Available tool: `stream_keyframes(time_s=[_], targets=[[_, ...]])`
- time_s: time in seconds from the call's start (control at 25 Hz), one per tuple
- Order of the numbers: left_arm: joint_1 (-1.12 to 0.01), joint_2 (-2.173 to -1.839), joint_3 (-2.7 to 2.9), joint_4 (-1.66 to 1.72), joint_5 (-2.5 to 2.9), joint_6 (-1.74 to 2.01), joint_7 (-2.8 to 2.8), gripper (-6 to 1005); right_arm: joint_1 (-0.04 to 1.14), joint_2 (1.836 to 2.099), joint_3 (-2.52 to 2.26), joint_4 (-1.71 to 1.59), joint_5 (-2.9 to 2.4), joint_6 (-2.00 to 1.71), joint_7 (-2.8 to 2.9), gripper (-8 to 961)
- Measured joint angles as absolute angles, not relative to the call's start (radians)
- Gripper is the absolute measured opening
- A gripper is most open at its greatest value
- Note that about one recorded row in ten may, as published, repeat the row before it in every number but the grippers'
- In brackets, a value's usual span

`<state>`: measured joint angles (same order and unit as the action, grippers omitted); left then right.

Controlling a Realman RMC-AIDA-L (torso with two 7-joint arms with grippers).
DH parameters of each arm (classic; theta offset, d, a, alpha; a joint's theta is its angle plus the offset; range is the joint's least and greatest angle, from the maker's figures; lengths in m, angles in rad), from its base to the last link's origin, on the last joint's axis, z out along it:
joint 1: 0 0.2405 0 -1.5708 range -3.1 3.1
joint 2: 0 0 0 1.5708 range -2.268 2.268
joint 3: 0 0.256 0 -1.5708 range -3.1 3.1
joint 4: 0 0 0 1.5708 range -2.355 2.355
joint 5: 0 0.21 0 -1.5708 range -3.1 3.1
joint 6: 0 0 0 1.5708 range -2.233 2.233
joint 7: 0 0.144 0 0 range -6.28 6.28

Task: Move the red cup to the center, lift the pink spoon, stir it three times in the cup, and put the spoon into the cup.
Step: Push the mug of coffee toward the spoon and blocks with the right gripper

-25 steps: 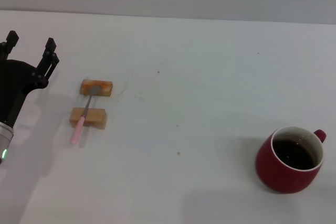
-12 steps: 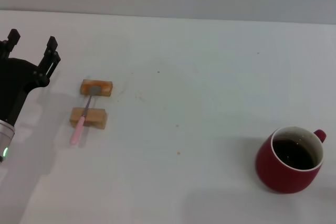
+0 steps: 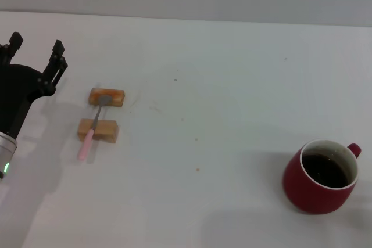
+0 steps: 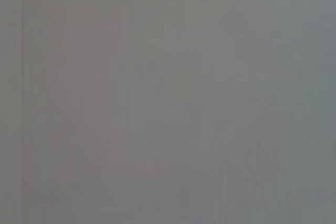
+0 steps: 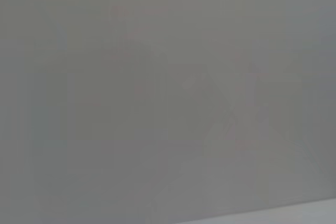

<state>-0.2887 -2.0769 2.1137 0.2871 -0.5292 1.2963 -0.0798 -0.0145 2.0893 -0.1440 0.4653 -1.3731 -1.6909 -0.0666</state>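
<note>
The red cup stands at the near right of the white table, handle to the far right, dark inside. The pink spoon lies at the left across two small orange-tan blocks, its grey bowl on the far block and its pink handle over the near block. My left gripper is open and empty at the far left, to the left of the spoon and a little beyond it. My right gripper is out of view. Both wrist views show plain grey, the right one also a pale white strip at the bottom right.
The table's far edge meets a grey wall. A wide bare stretch of table lies between the blocks and the cup.
My left gripper has shifted very slightly away from me. The spoon, blocks and cup have not moved.
</note>
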Motion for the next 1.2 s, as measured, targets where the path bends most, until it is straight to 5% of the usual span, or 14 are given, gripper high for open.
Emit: stream_keyframes(time_s=[1.2], targets=[[-0.305,-2.077,2.114,0.291,-0.529,1.293,-0.08,778,0.046,2.089,-0.234,0.509,-1.379,-1.583,-0.058,-1]])
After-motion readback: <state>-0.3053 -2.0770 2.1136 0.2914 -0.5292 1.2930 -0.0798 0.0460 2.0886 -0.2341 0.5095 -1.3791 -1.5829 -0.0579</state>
